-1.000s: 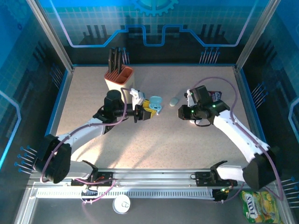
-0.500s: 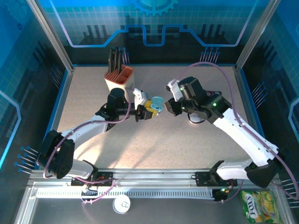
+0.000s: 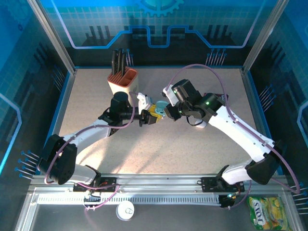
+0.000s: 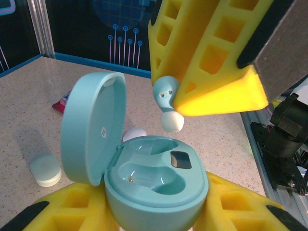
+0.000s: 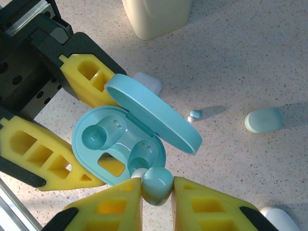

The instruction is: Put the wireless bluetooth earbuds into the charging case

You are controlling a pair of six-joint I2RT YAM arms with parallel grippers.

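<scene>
A teal charging case (image 4: 154, 185) with its lid (image 4: 94, 134) swung open sits clamped between the yellow fingers of my left gripper (image 4: 154, 216), above the table. Both of its wells are empty. My right gripper (image 5: 156, 195) is shut on a teal earbud (image 5: 156, 184) with a white tip. It holds the bud just over the case's rim, next to the nearer well (image 5: 142, 154). In the left wrist view the earbud (image 4: 165, 94) hangs below the right gripper's finger (image 4: 207, 57), apart from the case. From above, both grippers (image 3: 150, 115) (image 3: 168, 111) meet at the case (image 3: 159, 106).
A second small teal earbud (image 5: 194, 115) lies on the table behind the lid. Near it lie a pale oval case (image 5: 263, 120) and white pebble-shaped cases (image 5: 149, 82) (image 5: 276, 219). A cream holder (image 3: 122, 80) with black utensils stands at the back left. A snack bag (image 3: 262, 211) lies off the table's near right corner.
My right arm has swung left across the table, bringing the earbud up to the open case. The left gripper has kept hold of the case almost in place.
</scene>
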